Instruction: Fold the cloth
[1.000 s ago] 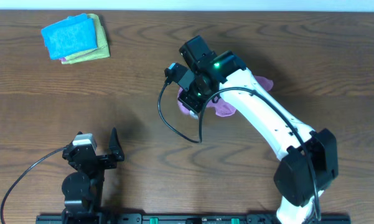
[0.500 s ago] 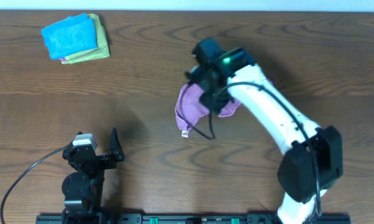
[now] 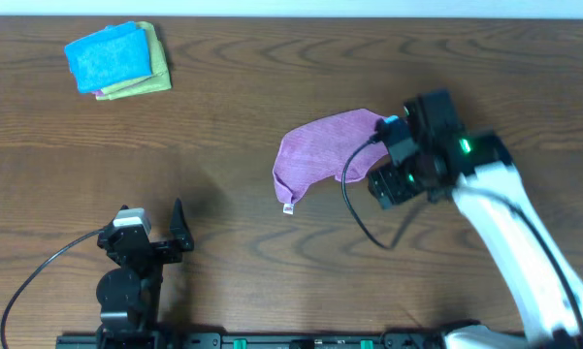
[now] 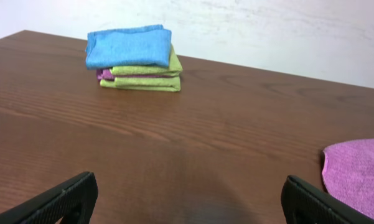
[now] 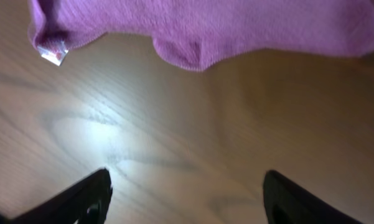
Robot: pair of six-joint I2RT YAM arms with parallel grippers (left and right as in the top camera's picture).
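Cloth (image 3: 322,147) lies bunched, uneven. Right gripper (image 5: 183,186) apart, empty; left gripper (image 4: 190,190) apart, idle. Risk: a pinch on the rumpled edge drags it crooked.

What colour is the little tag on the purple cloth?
White. The tag shows clearest in the right wrist view.

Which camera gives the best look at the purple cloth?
The overhead view: the purple cloth lies almost wholly in sight, white tag included. The right wrist view shows only one edge and the tag; the left wrist view, just a corner.
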